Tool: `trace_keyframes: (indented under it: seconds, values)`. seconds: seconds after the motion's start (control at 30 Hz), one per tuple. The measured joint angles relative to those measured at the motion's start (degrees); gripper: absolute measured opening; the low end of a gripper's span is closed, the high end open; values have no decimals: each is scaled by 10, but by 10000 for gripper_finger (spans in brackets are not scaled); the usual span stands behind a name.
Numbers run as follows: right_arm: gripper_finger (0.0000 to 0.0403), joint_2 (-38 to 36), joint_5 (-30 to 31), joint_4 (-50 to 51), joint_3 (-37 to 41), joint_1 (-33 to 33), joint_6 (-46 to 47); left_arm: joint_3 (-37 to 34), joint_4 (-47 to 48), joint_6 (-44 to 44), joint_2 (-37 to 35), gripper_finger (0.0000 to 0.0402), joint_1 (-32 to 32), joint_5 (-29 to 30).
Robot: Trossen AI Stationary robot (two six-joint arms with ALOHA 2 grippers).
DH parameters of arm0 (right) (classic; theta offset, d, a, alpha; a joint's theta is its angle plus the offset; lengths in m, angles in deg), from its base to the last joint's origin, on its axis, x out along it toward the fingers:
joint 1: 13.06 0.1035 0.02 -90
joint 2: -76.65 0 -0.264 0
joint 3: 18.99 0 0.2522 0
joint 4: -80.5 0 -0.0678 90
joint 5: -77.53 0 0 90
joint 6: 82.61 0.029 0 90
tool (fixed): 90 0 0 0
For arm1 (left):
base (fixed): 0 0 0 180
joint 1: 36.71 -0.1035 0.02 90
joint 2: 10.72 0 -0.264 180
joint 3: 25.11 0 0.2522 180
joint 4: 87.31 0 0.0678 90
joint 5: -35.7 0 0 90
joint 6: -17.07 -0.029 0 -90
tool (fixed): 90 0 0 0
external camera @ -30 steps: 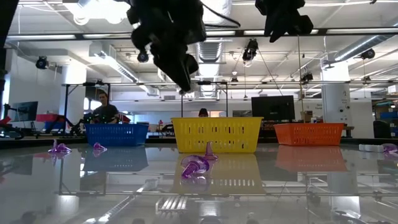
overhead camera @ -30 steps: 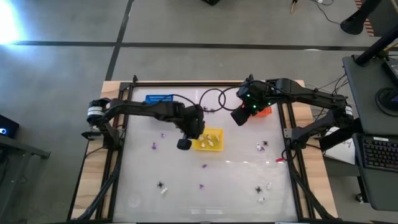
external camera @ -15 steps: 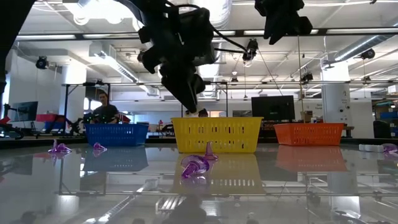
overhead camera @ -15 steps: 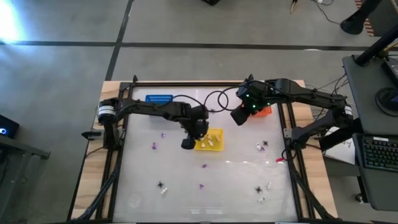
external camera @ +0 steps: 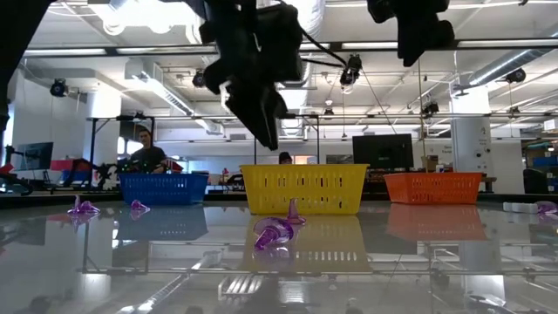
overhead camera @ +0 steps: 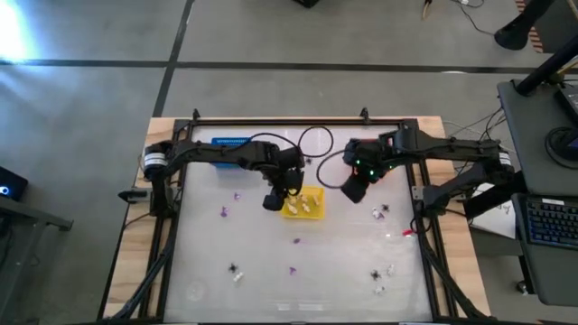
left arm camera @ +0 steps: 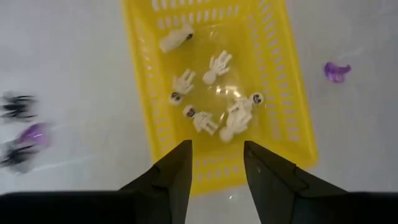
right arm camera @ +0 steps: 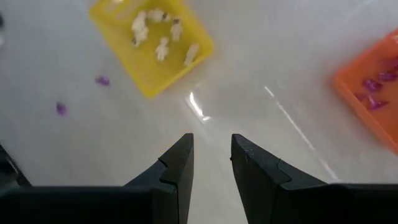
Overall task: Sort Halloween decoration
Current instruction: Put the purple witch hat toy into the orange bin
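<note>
Left gripper (left arm camera: pixel 214 165): above the small square yellow mesh basket (left arm camera: pixel 283 93) — fingers spread, nothing between them.
Right gripper (right arm camera: pixel 211 162): over bare white bench (right arm camera: pixel 298 68), fingers parted, nothing between them.
White skeleton trinkets (left arm camera: pixel 214 102): lying in the yellow basket.
Purple trinkets (right arm camera: pixel 102 80): scattered on the bench — some in the orange mesh basket (right arm camera: pixel 357 87).
</note>
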Motion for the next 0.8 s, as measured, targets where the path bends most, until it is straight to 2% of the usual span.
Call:
trace_keyframes:
  seconds: [0.23,0.43,0.67,0.8]
  values:
    - [98,1,-20,-111,51,58,-39,77,145,-3,-3,130,-10,7]
    - [98,2,-26,-200,83,95,-47,75,200,6,-6,130,-17,10]
    - [98,38,-26,-282,102,128,-65,75,270,5,-18,130,-29,87]
    - [98,86,-26,-355,110,136,-88,75,283,6,-46,130,-40,102]
